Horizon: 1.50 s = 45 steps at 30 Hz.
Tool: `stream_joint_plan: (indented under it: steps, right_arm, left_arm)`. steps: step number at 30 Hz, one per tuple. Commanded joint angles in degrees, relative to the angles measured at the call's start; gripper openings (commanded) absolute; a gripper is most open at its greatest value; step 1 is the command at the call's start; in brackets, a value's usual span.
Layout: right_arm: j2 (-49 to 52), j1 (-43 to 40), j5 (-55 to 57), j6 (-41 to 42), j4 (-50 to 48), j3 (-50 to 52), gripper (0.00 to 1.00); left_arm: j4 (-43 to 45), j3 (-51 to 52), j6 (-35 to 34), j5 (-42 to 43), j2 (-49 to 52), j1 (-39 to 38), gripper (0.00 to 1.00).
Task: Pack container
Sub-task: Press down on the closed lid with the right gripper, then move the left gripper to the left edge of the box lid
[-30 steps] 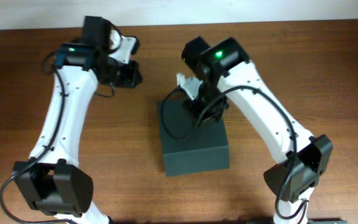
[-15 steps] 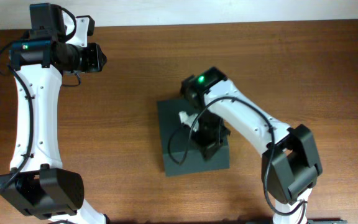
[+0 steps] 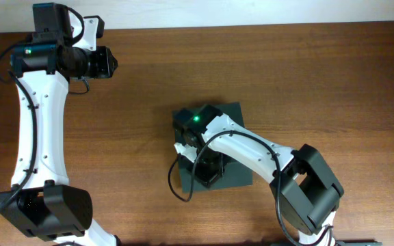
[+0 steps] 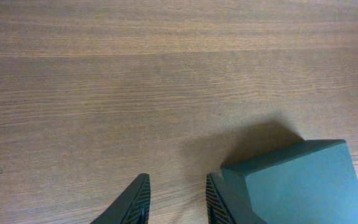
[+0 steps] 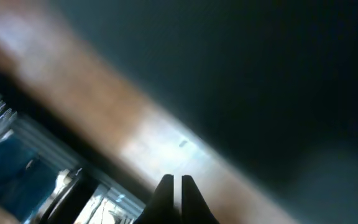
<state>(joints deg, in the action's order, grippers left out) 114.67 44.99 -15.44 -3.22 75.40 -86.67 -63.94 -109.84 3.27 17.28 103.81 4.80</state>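
The container [image 3: 234, 119] is a dark green-black box in the middle of the table, lid flat and closed as far as I can see. My right arm curls over its left half. My right gripper [image 3: 206, 175] points down at the box's front left part. In the blurred right wrist view its fingers [image 5: 174, 190] are together with nothing between them, in front of a dark surface and a strip of brown table. My left gripper [image 3: 109, 63] is far off at the upper left, open and empty [image 4: 176, 199]. A corner of the container [image 4: 297, 186] shows beside its right finger.
The brown wooden table [image 3: 334, 75] stretches around the box. A pale wall edge runs along the back [image 3: 252, 14]. Both arm bases stand at the front edge.
My left arm swung away to the upper left and then stayed still. My right arm moved from the box's back edge over to its front left side.
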Motion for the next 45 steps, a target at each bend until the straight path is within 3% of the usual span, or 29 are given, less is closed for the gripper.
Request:
stream_joint_plan:
  steps: [1,15,27,37,45]
  right_arm:
    - [-1.2,-0.1,5.4,3.2,-1.9,1.4,0.05]
    - [-1.0,-2.4,16.3,4.2,-10.8,1.9,0.05]
    - [-1.0,-9.6,15.7,3.3,-9.5,1.9,0.06]
    - [-1.0,-10.3,17.2,3.4,-15.6,1.9,0.09]
    - [-1.0,-11.6,17.2,4.4,-15.6,1.9,0.09]
  left_arm:
    - [-0.4,-1.0,0.7,-0.1,-1.3,0.1,0.31]
    - [-1.5,-1.0,0.7,0.1,-1.3,0.1,0.31]
    - [-1.6,-1.0,0.7,0.1,-1.3,0.1,0.31]
    - [-1.0,-0.9,0.7,1.7,-1.3,0.1,0.35]
    - [1.6,-0.9,16.7,11.4,1.7,-5.2,0.35]
